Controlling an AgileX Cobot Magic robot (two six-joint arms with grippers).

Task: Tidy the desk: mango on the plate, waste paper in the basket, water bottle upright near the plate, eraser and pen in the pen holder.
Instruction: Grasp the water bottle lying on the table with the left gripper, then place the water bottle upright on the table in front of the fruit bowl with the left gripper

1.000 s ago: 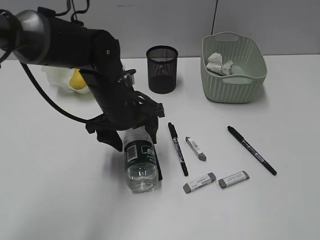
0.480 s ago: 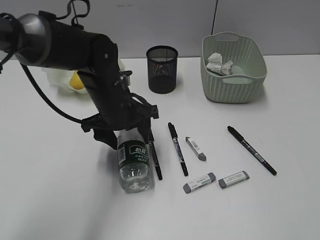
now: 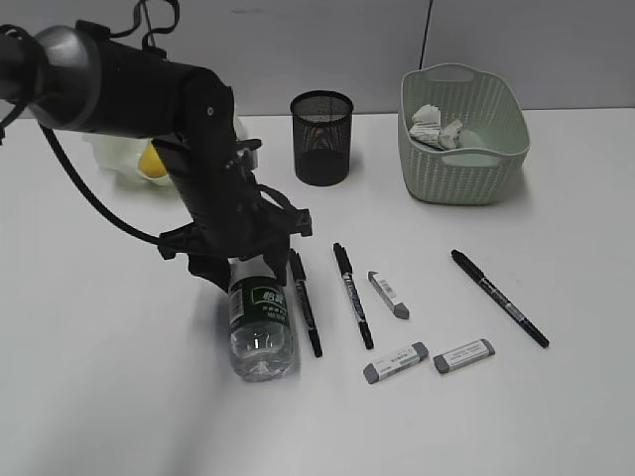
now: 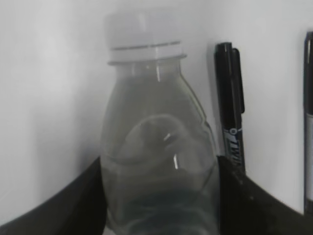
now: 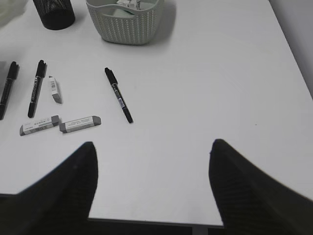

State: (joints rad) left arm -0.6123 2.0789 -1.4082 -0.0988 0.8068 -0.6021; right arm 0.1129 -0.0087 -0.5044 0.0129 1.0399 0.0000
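Hovering wide open at the near right edge of the desk: right gripper. Lying on its side left of centre, flanked by the left gripper, grip unclear: water bottle. Sitting far left on the plate: mango.

surface: showing plain white
water bottle: showing clear plastic, a dark green label with white print, a white cap
mango: showing yellow-orange
plate: showing pale, translucent green
basket: showing pale green with a woven texture
waste paper: showing white with grey creases
pen holder: showing black mesh
pens: showing black with small white print
erasers: showing grey ends under white printed sleeves
left arm: showing black with a silver joint
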